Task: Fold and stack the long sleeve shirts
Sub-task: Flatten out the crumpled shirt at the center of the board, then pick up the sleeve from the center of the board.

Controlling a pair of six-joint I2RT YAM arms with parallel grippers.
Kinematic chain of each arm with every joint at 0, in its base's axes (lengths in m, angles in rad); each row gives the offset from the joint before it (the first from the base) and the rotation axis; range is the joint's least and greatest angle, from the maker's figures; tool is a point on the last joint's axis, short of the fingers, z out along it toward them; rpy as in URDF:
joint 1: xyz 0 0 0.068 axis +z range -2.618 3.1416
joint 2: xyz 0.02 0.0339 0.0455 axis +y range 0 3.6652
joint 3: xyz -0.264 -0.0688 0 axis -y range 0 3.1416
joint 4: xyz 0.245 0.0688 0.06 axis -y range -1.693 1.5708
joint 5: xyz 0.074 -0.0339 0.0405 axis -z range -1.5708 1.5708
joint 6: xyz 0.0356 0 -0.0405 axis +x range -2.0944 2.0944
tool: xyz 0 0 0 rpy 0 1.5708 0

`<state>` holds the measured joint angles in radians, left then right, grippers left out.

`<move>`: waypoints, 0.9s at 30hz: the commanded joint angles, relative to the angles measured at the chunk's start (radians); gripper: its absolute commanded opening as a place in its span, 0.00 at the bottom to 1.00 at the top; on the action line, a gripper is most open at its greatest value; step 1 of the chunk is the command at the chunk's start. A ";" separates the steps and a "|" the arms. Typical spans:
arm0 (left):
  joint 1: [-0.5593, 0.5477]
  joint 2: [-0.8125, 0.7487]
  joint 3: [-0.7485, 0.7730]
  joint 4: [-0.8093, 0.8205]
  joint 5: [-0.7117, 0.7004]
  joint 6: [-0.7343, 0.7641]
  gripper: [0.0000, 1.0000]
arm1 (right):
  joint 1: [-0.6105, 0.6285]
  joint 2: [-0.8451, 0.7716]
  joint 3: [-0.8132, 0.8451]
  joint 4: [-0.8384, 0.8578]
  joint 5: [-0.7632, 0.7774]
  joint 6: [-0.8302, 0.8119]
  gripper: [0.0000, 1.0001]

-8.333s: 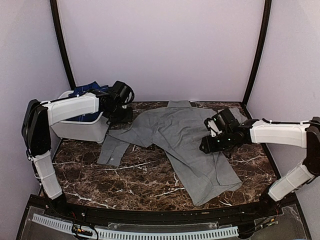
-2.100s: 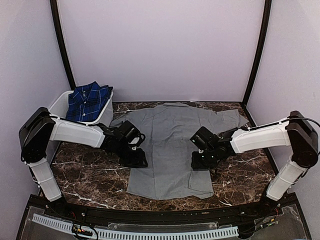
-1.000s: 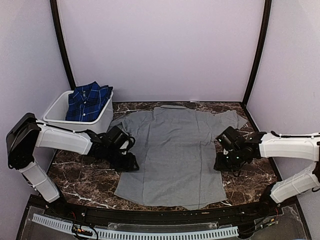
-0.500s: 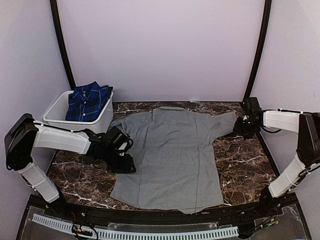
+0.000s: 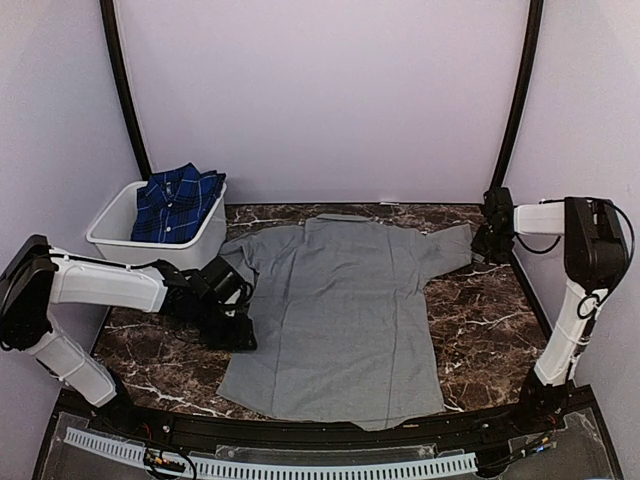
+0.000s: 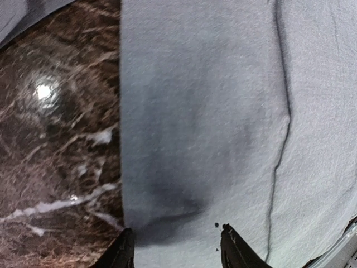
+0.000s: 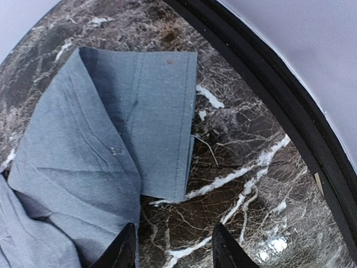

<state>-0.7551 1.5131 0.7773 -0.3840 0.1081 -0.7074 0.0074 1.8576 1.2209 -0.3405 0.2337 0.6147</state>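
Note:
The grey long sleeve shirt (image 5: 340,300) lies spread flat and smooth on the marble table, collar at the back. The plaid shirt (image 5: 178,200) sits bunched in the white tub. My left gripper (image 5: 238,335) hovers low at the grey shirt's left side edge; in the left wrist view it (image 6: 175,248) is open, its fingers straddling the cloth's edge (image 6: 212,111) without pinching it. My right gripper (image 5: 487,243) is at the back right by the right sleeve. In the right wrist view it (image 7: 173,248) is open over bare marble, just short of the folded sleeve cuff (image 7: 145,128).
The white tub (image 5: 195,248) stands at the back left corner. A black frame rim (image 7: 268,100) runs along the table's right edge close to the right gripper. Purple walls enclose the table on three sides.
My right gripper let go of the shirt's right side and swung to the back right by the sleeve cuff. The left gripper moved far toward the front and came down. The shirt now lies flatter.

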 commanded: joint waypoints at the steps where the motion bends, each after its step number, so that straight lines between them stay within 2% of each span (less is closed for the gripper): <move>1: 0.045 -0.101 -0.085 -0.055 -0.035 0.014 0.52 | -0.025 0.030 0.032 -0.018 0.061 0.012 0.44; 8: 0.073 -0.173 -0.097 -0.058 -0.034 0.056 0.52 | -0.050 0.122 0.128 -0.045 0.043 0.071 0.49; 18: 0.074 -0.234 -0.011 -0.032 -0.010 0.097 0.52 | -0.058 0.341 0.410 -0.184 0.032 0.148 0.62; 22: 0.073 -0.234 0.007 -0.013 0.003 0.101 0.52 | -0.055 0.386 0.451 -0.247 0.042 0.161 0.62; 25: 0.073 -0.232 0.015 0.006 0.013 0.106 0.52 | -0.040 0.377 0.422 -0.250 0.071 0.165 0.58; 27: 0.073 -0.227 0.027 0.013 0.016 0.110 0.52 | -0.033 0.370 0.401 -0.250 0.079 0.164 0.52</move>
<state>-0.6834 1.3067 0.7689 -0.3923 0.1051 -0.6209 -0.0414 2.2162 1.6531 -0.5282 0.2840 0.7593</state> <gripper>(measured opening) 0.516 0.566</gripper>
